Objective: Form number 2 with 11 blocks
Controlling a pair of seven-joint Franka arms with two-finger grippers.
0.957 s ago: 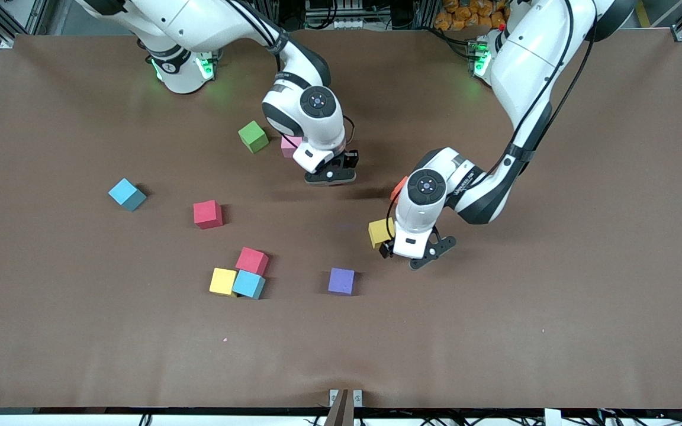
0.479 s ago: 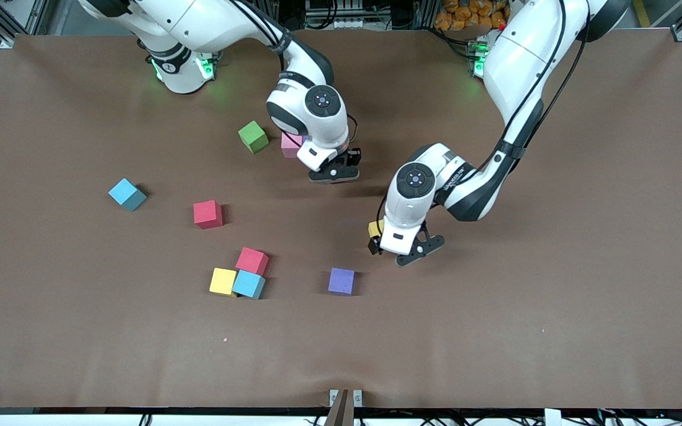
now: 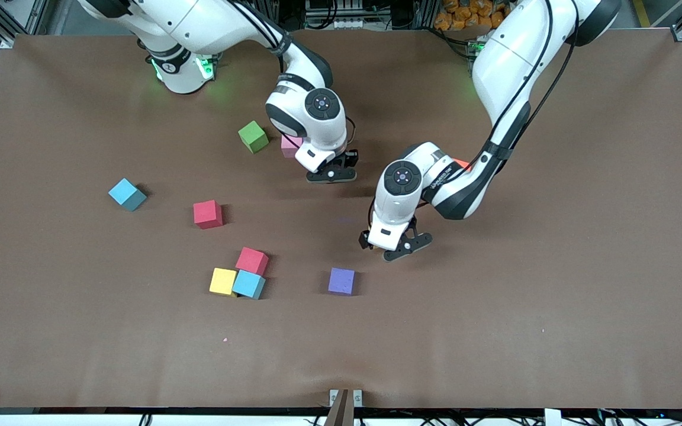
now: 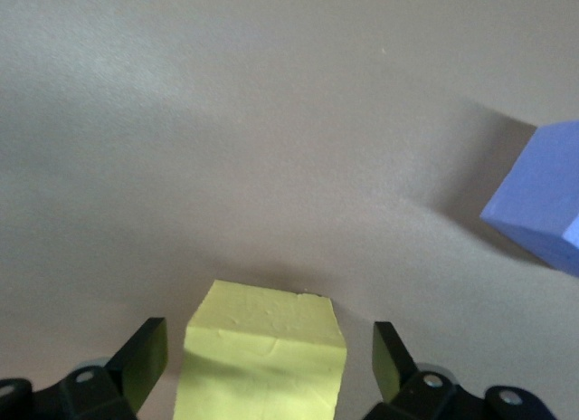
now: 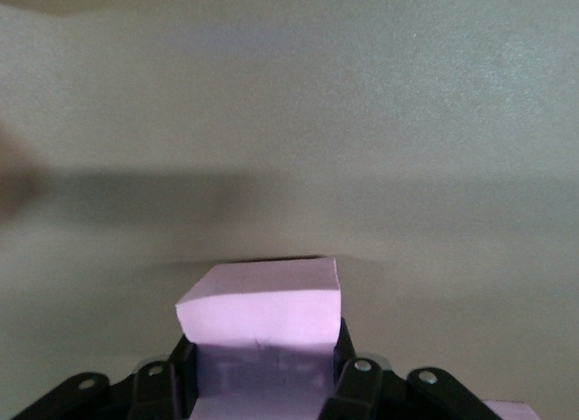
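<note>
— Grippers first: what are they doing?

— Left gripper (image 4: 262, 370) stands with its jaws spread wide, a yellow block (image 4: 264, 361) between the fingers (image 4: 143, 357) with a gap on each side. Right gripper (image 3: 330, 173) has its jaws clamped narrow on a pink block (image 5: 262, 325).

— Where are the other blocks?

— Purple block (image 3: 341, 281) lies near the left gripper, nearer the front camera. A second yellow block (image 3: 222, 281), a light blue block (image 3: 249, 284) and a red block (image 3: 252, 260) touch in a cluster toward the right arm's end. Another red block (image 3: 207, 213) and another blue block (image 3: 126, 194) sit apart. A green cube (image 3: 253, 136) rests near another pink block (image 3: 289, 145).

— Any digit formed?

— No rows on the table (image 3: 554, 296) yet.
</note>
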